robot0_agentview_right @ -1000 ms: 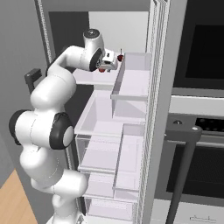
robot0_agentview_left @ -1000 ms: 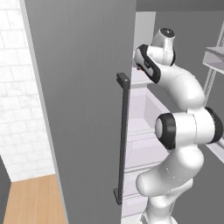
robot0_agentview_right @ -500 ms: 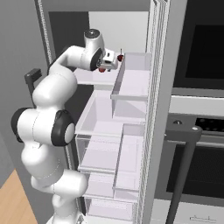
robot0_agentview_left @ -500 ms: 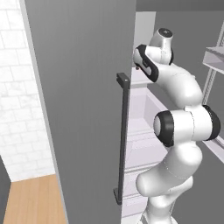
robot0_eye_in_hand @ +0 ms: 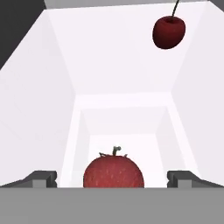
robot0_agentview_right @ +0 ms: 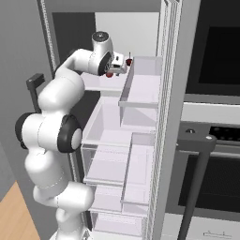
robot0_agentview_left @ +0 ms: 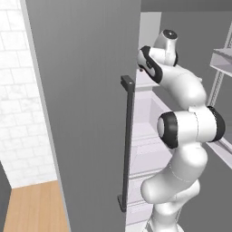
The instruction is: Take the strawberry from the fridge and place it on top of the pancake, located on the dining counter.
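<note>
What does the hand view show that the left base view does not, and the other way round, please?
The hand view alone clearly shows the red seeded strawberry between the open gripper tips, and a dark red cherry on the white shelf. The left base view alone shows the grey fridge door with its dark bar handle, the white tiled wall and the wooden floor. Both show the fridge's white interior.

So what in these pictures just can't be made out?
- Strawberry: its lower part is cut off at the bottom of the hand view, so whether the open fingers touch it can't be told.
- Cherry: its stem runs past the top edge.
- Left base view: the fridge door hides part of the shelves and all but a small red bit of the fruits.
- Right base view: the fruits are too small to tell apart.
</note>
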{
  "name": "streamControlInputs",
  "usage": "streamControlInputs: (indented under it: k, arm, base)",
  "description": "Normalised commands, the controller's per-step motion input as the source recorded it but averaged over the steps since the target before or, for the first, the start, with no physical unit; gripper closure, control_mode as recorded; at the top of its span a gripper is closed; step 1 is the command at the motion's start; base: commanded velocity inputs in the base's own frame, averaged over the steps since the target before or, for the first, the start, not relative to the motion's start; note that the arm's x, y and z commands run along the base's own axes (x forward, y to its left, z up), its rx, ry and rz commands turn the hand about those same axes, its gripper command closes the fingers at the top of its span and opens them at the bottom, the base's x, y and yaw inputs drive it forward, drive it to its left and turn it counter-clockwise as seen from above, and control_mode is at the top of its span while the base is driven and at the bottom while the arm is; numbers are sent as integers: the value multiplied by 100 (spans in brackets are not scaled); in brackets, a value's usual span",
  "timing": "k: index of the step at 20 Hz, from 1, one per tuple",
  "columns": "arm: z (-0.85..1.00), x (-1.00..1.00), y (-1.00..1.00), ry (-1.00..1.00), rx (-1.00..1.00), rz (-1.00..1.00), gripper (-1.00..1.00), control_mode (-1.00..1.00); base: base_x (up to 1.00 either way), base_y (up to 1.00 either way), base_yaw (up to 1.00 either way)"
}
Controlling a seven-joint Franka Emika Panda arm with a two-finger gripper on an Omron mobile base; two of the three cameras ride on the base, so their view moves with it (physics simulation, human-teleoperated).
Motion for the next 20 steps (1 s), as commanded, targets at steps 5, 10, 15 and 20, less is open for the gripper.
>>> streamControlInputs:
  k: [5,10,15,20]
  arm:
    - [-5,20,0,0,0,4,-100,-100]
    - [-23,3,0,4,1,0,100,-100]
    - [-13,0,0,1,0,0,100,-100]
    - [0,-53,2,-6,0,-7,100,-100]
  base:
    - [0,0,0]
    - [0,0,0]
    - [0,0,0]
    - [0,0,0]
